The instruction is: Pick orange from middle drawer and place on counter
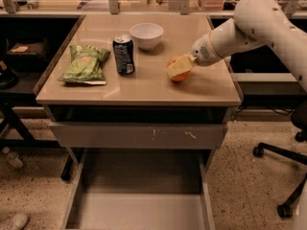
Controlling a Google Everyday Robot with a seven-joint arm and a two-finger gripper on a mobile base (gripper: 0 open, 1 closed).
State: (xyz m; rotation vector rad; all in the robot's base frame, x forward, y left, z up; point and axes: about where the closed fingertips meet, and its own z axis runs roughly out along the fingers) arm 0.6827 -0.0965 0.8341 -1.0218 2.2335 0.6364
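The robot's pale gripper [178, 67] sits over the small round orange fruit [181, 77], which rests on the right half of the glossy beige bench [144, 86]; whether the gripper clamps it cannot be told. Left of it stand a dark soda can [124, 54], a white bowl [147, 35] and a green crisp bag [85, 63]. Below, the wide grey metal drawer tray [139, 210] stands pulled out

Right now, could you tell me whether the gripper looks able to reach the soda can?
Probably yes: the gripper is at the orange on the counter, and nothing stands between it and the soda can.
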